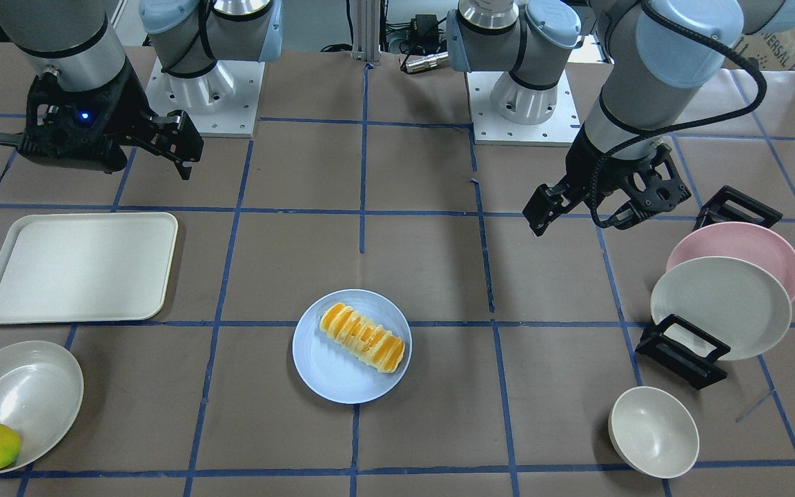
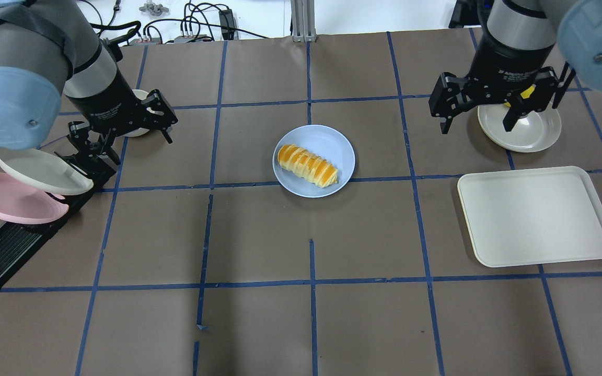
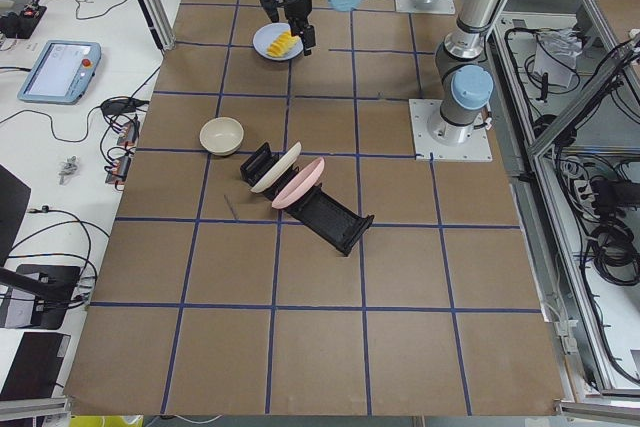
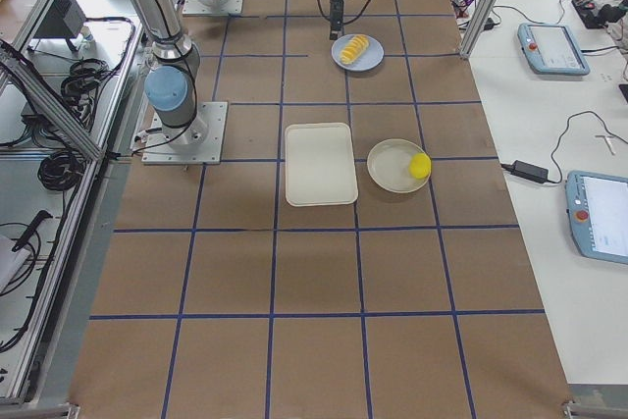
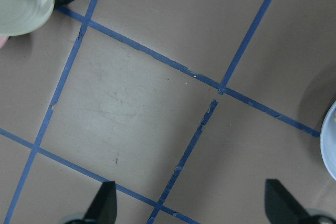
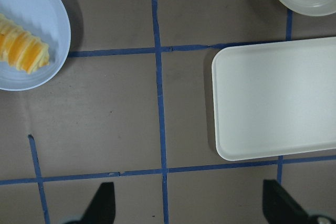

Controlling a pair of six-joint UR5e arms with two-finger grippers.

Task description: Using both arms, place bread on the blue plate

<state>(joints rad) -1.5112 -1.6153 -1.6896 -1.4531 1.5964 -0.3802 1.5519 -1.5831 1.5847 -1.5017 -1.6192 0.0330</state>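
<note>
The bread [image 1: 362, 337] lies diagonally on the blue plate [image 1: 328, 379], inside its rim, at mid-tabletop [image 1: 425, 228], with brown surface showing all around the plate's edge. The left fingers [image 1: 541, 207] hang spread wide, holding nothing, near the plate rack [image 1: 680, 352]. The right fingers [image 2: 444, 112], also spread and holding nothing, hang near the cream tray [image 1: 80, 266].

Middle open, both ends crowded
Bare table [image 1: 425, 262] rings the blue plate [image 1: 328, 376] and bread [image 1: 363, 337]; plate rack [image 1: 680, 355] and small bowl [image 1: 653, 431] crowd the robot's left end, tray [image 1: 76, 269] and lemon bowl [image 1: 25, 390] its right end.
</note>
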